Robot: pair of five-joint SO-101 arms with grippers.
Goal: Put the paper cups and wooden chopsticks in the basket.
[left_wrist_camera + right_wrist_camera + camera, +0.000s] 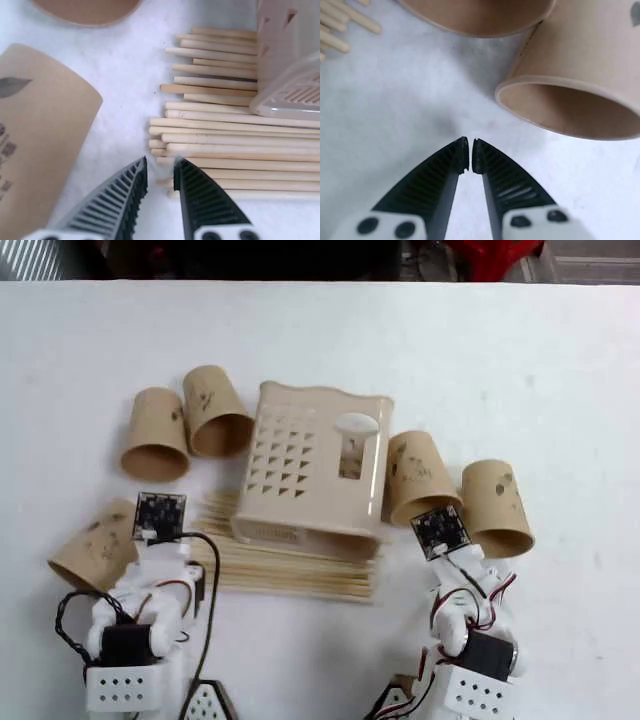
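Nothing is packed yet: five paper cups (155, 435) and the wooden chopsticks (290, 575) lie on the near half of the table (500, 360) around the basket (310, 465), with the left gripper (160, 167) slightly parted, the right gripper (470, 147) closed, and both empty.

Brown paper cups (155, 435), cream basket (312, 465)

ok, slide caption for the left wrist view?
Left gripper slightly open at the ends of the wooden chopsticks, paper cup alongside, basket beyond.

White table (520, 350) is stretching out under soft, even light, w/ only faint shadows lying on it. Behind its far edge a dark strip of room (250, 258) is running L to R; red object (495, 254) is poking in at top R, pale slatted thing (38, 256) at top L.
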